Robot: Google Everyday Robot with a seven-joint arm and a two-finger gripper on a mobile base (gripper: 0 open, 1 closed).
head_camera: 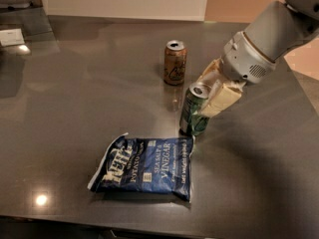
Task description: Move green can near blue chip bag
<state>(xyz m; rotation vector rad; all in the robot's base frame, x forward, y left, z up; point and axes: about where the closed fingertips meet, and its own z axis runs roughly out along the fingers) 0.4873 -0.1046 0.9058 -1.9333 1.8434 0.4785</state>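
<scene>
The green can (192, 111) stands upright on the dark table, right by the upper right corner of the blue chip bag (145, 167), which lies flat near the front edge. My gripper (209, 96) reaches in from the right, its cream-coloured fingers (223, 99) opening around the green can's upper part. The can's silver top shows just left of the fingers.
A brown-orange can (175, 62) stands upright behind the green can, toward the table's middle back. The dark table (75, 93) runs to a front edge just below the bag. My grey arm (264, 44) comes in from the upper right. A white object (11, 36) sits at the far left.
</scene>
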